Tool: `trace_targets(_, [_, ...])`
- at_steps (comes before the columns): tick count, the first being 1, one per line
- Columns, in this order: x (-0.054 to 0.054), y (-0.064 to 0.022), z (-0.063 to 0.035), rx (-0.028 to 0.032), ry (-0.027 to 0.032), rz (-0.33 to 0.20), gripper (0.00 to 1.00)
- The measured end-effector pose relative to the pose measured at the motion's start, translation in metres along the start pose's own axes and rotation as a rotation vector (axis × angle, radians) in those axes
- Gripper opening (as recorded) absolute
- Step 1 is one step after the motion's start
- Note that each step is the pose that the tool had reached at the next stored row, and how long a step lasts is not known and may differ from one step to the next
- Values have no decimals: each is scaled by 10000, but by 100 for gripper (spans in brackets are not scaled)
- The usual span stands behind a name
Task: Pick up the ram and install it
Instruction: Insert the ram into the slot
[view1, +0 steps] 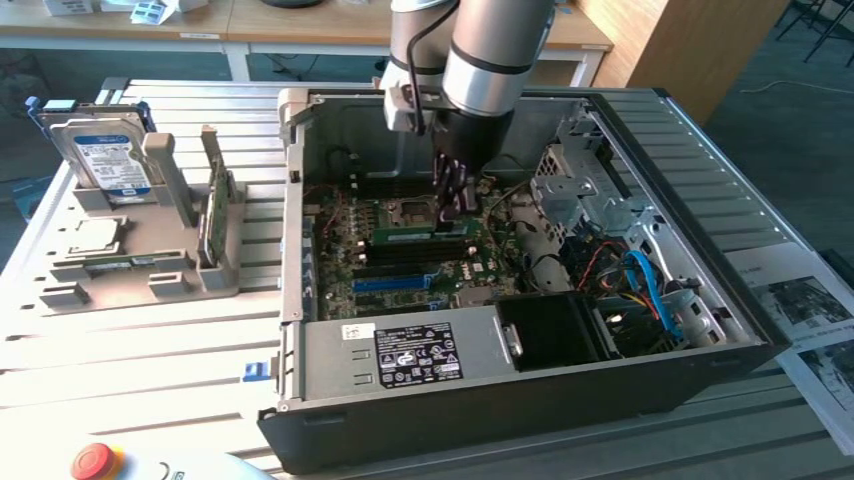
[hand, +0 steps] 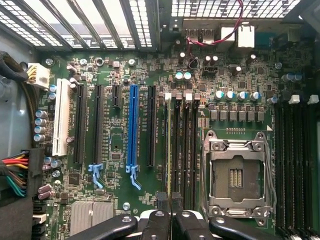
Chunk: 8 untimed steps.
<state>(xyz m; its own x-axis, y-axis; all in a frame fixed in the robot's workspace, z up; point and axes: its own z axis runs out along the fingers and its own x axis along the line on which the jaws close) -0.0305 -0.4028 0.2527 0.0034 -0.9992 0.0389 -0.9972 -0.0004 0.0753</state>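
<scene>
The ram (view1: 414, 233) is a thin green stick standing on edge in a memory slot of the motherboard (view1: 400, 280), inside the open computer case (view1: 534, 400). My gripper (view1: 458, 208) reaches down into the case and is shut at the end of the ram toward the exterior view's right. In the wrist view the ram (hand: 168, 150) is a narrow edge-on line running along the slot, up to my gripper (hand: 170, 202). The black fingertips (hand: 161, 202) stand close together on either side of that line.
The CPU socket (hand: 239, 175) lies beside the memory slots, and a blue expansion slot (hand: 132, 125) lies on their other side. At the exterior view's left a grey stand (view1: 134, 270) holds a hard drive (view1: 110, 155) and a green card (view1: 214, 215). Cables and a drive cage (view1: 587, 200) crowd the case's right.
</scene>
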Motion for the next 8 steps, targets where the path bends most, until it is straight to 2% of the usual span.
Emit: trace_targets(8, [-1,-3,48,-1,1,12,12])
